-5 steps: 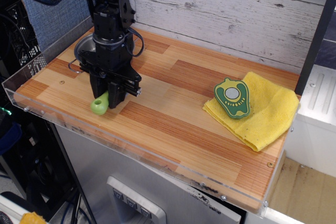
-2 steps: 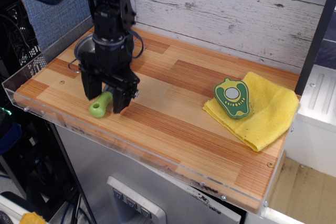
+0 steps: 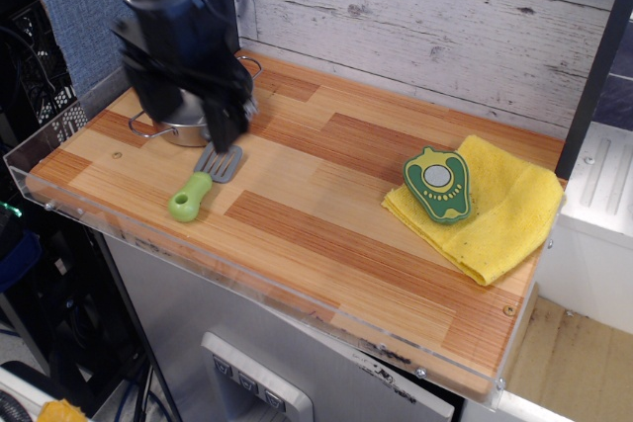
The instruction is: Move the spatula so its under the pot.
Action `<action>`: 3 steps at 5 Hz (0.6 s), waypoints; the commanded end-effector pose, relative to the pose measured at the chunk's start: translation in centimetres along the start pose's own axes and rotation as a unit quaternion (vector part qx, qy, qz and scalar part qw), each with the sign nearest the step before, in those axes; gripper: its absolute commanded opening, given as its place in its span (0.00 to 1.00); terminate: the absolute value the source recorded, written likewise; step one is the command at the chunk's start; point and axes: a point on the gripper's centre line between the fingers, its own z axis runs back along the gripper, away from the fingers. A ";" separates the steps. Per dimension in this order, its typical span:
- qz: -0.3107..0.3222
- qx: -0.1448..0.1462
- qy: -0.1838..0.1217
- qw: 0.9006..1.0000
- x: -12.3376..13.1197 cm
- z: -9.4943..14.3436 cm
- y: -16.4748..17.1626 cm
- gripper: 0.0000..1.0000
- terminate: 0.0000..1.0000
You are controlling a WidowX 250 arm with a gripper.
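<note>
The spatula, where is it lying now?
The spatula lies flat on the wooden table, at its left front, just in front of the pot, with the handle pointing toward the front edge.

This looks like a robotics lab fitted out as a mock kitchen. The striped wooden bench [image 3: 326,195] is a small board edged with a clear acrylic rim [image 3: 198,259] and bolted at its corners, backed by a whitewashed plank wall panel [image 3: 425,17]. On it lie toy kitchen things: a lime-green-handled spatula with a grey slotted blade [image 3: 203,183], a shallow shiny steel pot [image 3: 183,127] far left, and a yellow cloth [image 3: 495,210] at right. Black equipment racks [image 3: 35,86] and cabling stand left of the bench.
</note>
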 end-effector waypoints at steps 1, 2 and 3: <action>0.027 -0.017 0.022 0.999 0.5 1.2 -0.1 1.00 0.00; 0.027 -0.017 0.022 0.999 0.5 1.2 -0.1 1.00 0.00; 0.027 -0.017 0.022 0.999 0.5 1.2 -0.1 1.00 1.00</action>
